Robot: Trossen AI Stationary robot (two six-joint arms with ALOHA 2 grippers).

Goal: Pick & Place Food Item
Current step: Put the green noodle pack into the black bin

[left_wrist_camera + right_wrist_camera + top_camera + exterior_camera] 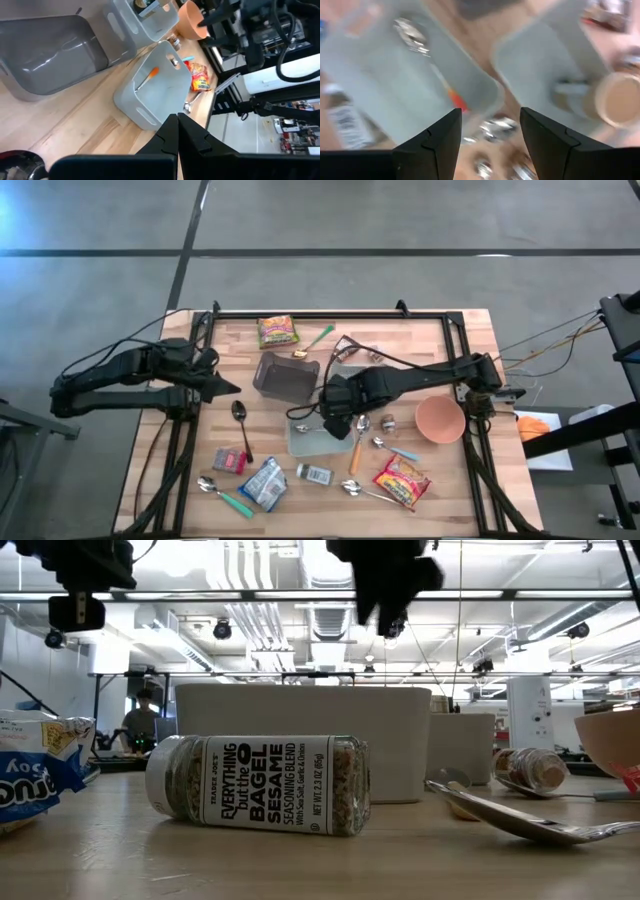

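Note:
Food packs lie about the wooden table: a yellow-red packet (277, 331) at the far side, a red-yellow packet (402, 482) near the front right, a blue-white bag (265, 483) and a small red pack (230, 460) near the front left. A seasoning jar (260, 785) lies on its side. My right gripper (490, 111) hangs open with nothing between its fingers, high over the light grey bin (318, 438) at mid-table. My left gripper (177, 131) is shut and holds nothing, raised at the table's left edge (225, 387).
A dark grey bin (285, 377) stands left of centre. An orange-handled spoon (149, 78) lies in the light grey bin. An orange bowl (440, 420) stands at the right. Several spoons lie along the front, and a black spoon (240, 420) lies at the left.

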